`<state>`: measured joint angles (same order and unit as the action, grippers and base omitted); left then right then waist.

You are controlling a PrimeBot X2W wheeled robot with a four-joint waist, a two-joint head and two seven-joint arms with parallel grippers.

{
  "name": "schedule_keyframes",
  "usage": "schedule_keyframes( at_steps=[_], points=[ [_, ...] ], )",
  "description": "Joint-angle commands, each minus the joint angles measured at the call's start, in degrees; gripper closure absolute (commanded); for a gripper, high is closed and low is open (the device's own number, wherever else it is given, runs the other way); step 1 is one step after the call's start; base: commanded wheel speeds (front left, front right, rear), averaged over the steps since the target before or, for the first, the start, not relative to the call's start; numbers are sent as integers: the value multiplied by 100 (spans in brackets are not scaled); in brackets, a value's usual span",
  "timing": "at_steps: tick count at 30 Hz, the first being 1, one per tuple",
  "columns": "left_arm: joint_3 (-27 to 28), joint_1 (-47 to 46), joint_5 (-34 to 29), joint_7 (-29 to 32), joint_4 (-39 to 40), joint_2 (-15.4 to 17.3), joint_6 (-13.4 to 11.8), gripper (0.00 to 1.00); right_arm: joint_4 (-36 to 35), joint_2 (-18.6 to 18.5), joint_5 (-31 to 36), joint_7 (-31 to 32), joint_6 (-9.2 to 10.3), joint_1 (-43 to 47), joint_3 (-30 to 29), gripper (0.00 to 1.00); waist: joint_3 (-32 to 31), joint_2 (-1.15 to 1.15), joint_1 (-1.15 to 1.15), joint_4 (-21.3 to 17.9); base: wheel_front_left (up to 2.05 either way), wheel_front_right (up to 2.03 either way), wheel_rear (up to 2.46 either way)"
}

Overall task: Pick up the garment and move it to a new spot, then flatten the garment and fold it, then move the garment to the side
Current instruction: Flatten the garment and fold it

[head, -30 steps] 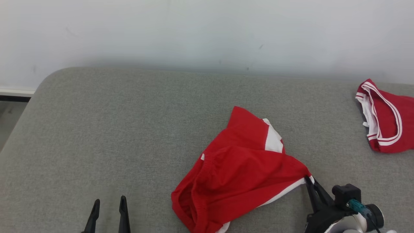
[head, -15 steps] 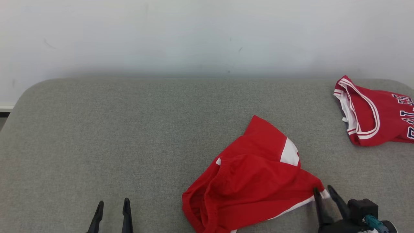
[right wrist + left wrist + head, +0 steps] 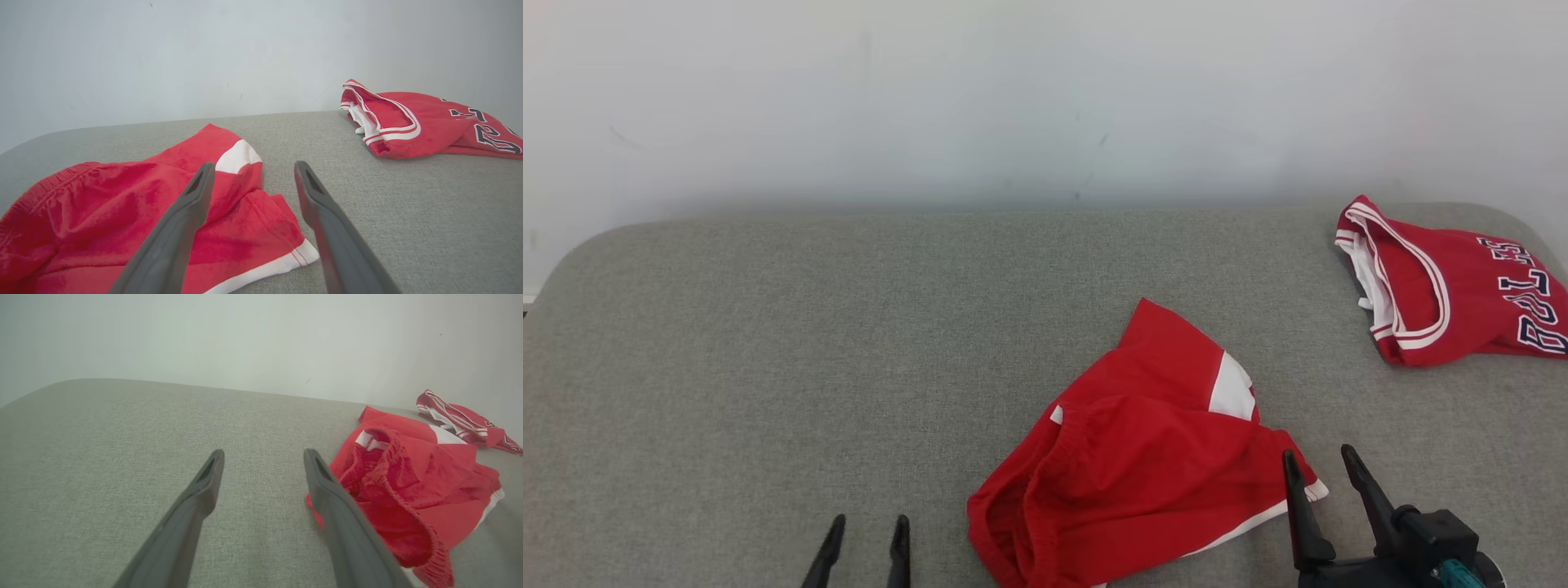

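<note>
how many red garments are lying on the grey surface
2. The red shorts lie crumpled at the front centre, by the open right tool; the red jersey with dark lettering lies at the far right near the wall. More could lie outside the frame.

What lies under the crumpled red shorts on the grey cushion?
The grey cushion shows around the red shorts, so they rest on it. Anything beneath their bunched folds is covered and cannot be seen.
</note>
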<state>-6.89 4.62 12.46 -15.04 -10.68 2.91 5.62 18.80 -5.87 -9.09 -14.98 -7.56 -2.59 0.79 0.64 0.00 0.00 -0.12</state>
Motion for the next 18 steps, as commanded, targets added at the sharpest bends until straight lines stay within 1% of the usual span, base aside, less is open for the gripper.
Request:
schedule_keyframes(
  at_steps=[1,7,12,18],
  points=[
    [-65,-37,-59,-15,-27,-3,35,0,-76,51,34,-26,17,90,-22,0,0,0,0,-18,0,0,0],
    [-713,-126,-102,-15,-235,-2,129,0,-443,252,22,-27,17,435,14,0,23,0,0,-117,0,0,0],
    [-1241,-201,-96,-15,-489,1,162,0,-495,299,-9,-27,18,515,129,0,54,0,0,-242,0,0,0],
    [-1709,-373,-91,-15,-796,2,195,0,-467,304,-137,-28,18,406,233,0,120,0,0,-398,0,0,0]
  ],
)
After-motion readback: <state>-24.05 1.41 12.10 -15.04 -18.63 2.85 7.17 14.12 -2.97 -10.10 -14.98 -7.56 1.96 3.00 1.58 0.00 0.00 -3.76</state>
